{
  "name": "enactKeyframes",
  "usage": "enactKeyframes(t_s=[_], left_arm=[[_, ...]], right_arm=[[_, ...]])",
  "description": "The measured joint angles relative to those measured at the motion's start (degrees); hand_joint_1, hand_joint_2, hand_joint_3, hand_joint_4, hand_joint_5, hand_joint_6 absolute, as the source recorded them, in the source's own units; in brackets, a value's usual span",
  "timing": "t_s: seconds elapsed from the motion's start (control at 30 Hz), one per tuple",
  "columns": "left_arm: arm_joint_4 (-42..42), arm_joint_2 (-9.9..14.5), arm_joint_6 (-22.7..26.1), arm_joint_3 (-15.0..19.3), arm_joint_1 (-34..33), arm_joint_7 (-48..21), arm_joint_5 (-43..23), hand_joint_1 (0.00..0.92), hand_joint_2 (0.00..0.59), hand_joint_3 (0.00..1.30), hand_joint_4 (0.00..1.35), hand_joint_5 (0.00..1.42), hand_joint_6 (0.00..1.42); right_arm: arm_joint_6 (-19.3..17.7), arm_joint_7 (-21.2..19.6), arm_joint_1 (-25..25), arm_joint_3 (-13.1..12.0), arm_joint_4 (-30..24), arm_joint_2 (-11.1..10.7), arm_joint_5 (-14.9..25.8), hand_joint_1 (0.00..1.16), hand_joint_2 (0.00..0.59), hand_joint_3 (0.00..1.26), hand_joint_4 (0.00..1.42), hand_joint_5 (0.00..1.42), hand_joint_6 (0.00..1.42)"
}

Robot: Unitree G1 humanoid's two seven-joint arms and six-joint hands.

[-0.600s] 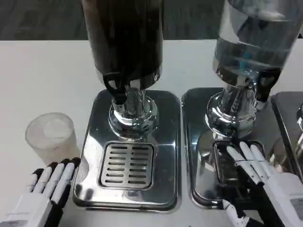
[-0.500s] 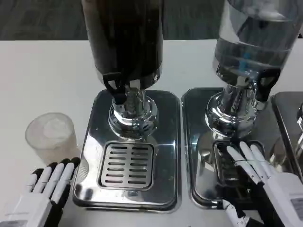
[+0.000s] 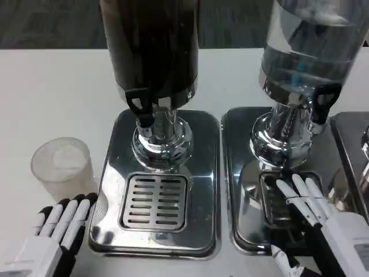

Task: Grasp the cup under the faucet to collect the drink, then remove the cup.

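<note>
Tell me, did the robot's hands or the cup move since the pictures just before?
Hardly anything. The left hand slipped a little lower, toward the near table edge, fingers apart and holding nothing. The frosted clear plastic cup stayed on the white table, beside the shiny metal drip tray of the dark drink dispenser. The right hand stayed over the neighbouring tray.

A frosted, translucent white cup sits just beyond the white-and-black left hand. Right of that hand, a shiny silver tray with a slotted grille carries a dark brown dispenser.
</note>
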Motion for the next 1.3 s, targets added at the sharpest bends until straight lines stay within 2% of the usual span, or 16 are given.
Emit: enactKeyframes(t_s=[0.3,0.53,0.77,1.03,1.3], left_arm=[[0.94,-0.01,-5.43,3.61,1.65,3.43,-2.24,0.000,0.003,0.00,0.00,0.00,0.00],[2.12,-0.69,-10.45,6.59,2.68,7.54,-4.41,0.000,0.000,0.00,0.00,0.00,0.00],[2.67,-1.47,-13.22,8.76,2.46,8.16,-6.85,0.000,0.000,0.00,0.00,0.00,0.00],[4.59,-1.80,-14.59,10.32,-1.22,5.74,-12.18,0.000,0.000,0.00,0.00,0.00,0.01],[6.09,-1.16,-14.47,10.98,-5.70,-1.29,-16.18,0.000,0.000,0.00,0.00,0.00,0.02]], right_arm=[[0.42,0.01,0.77,0.13,-0.26,0.20,-0.08,0.50,0.568,0.11,0.00,0.00,0.13],[0.42,0.38,0.71,0.14,-0.36,0.19,-0.06,0.50,0.572,0.11,0.00,0.00,0.13],[0.42,0.60,0.77,0.15,-0.43,0.18,0.00,0.50,0.574,0.11,0.00,0.00,0.13],[0.41,0.64,0.95,0.22,-0.56,0.20,0.01,0.50,0.582,0.11,0.00,0.00,0.13],[0.42,0.64,1.29,0.53,-1.51,0.57,-0.01,0.50,0.584,0.11,0.00,0.00,0.13]])
